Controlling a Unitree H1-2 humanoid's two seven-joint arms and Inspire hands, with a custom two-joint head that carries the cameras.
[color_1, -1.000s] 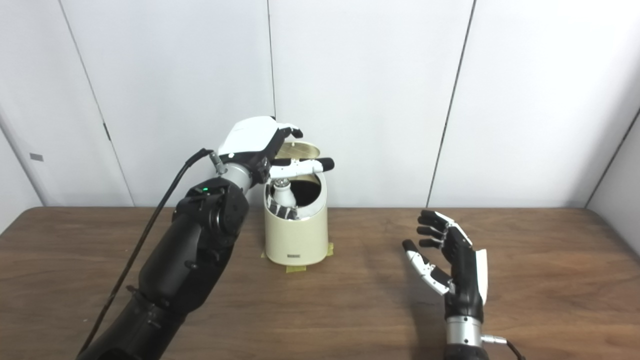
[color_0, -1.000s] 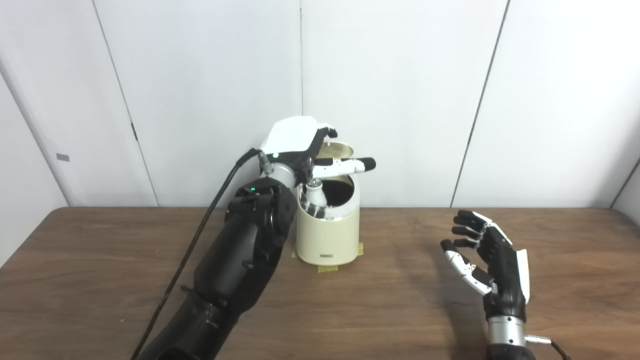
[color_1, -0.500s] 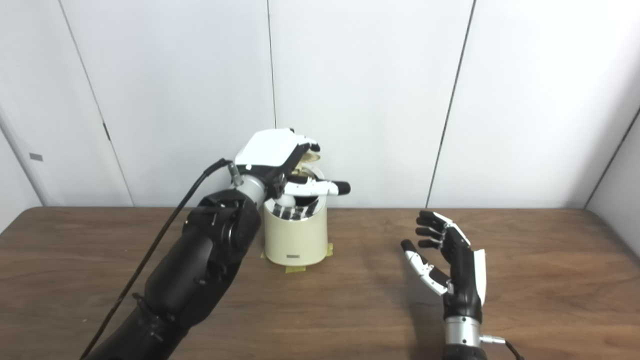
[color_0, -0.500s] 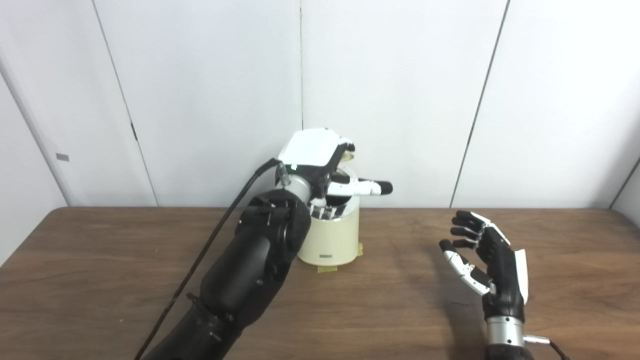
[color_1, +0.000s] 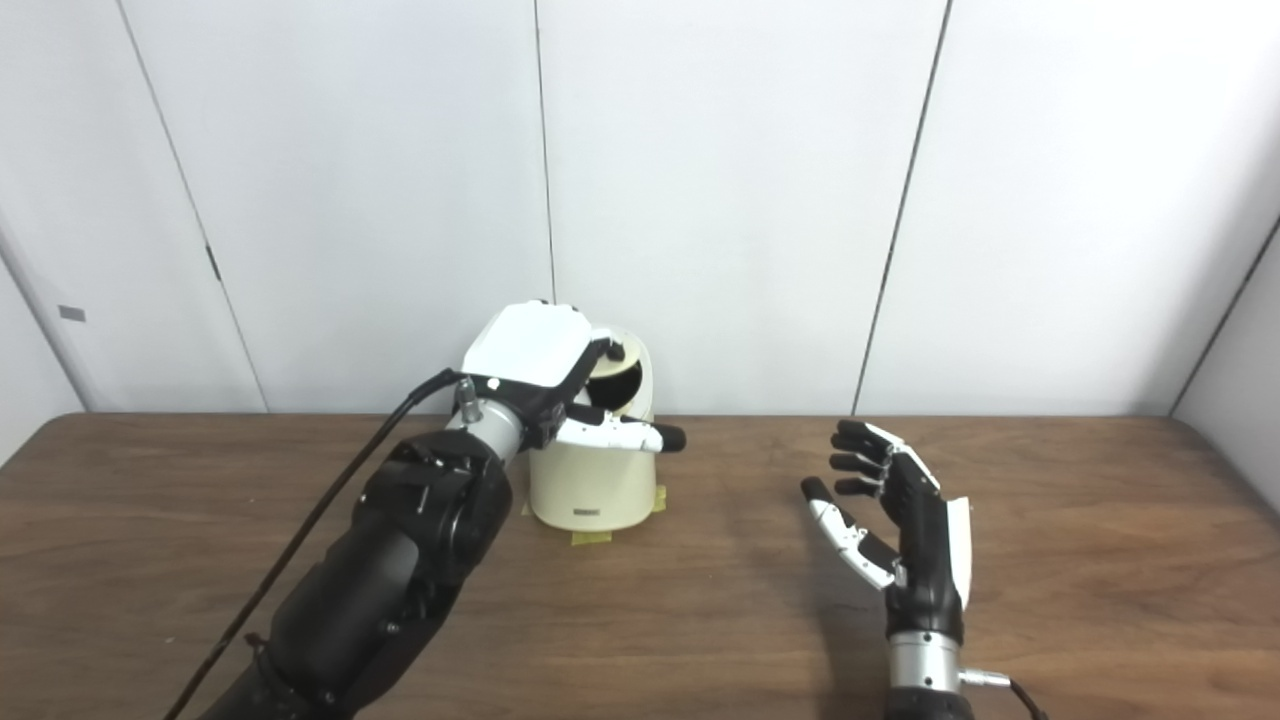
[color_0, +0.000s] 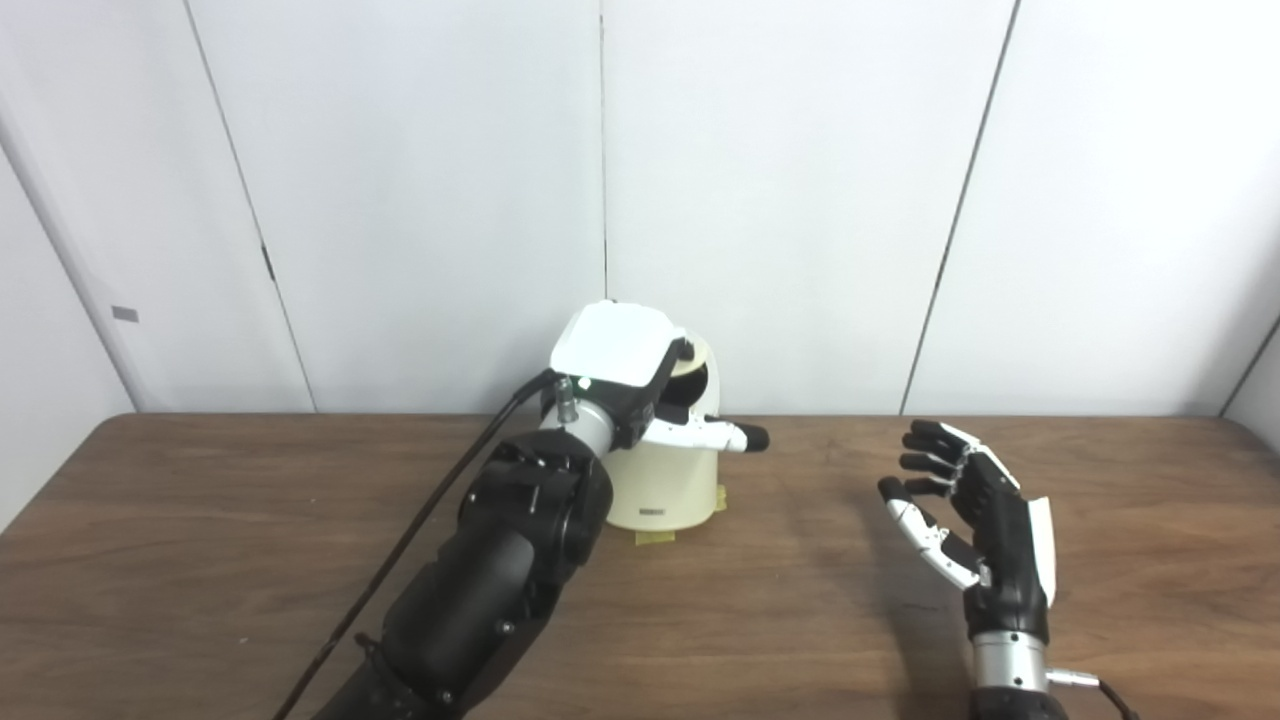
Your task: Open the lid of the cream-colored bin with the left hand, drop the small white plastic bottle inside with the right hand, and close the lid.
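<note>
Bin (color_0: 668, 482): cream, at the back middle of the desk (color_0: 200, 560), on tape bits
Lid (color_1: 622, 350): mostly down, a dark gap shows
Left hand (color_0: 625, 375): on top of the bin, thumb sticking out toward 3 o'clock; fingers hidden, cannot tell
Right hand (color_1: 905, 525): at 3 o'clock from the bin, well apart, fingers apart, holding nothing
Bottle: not seen

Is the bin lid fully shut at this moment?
No. The left hand rests on the cream-colored bin, and a dark gap shows beneath the lid.
</note>
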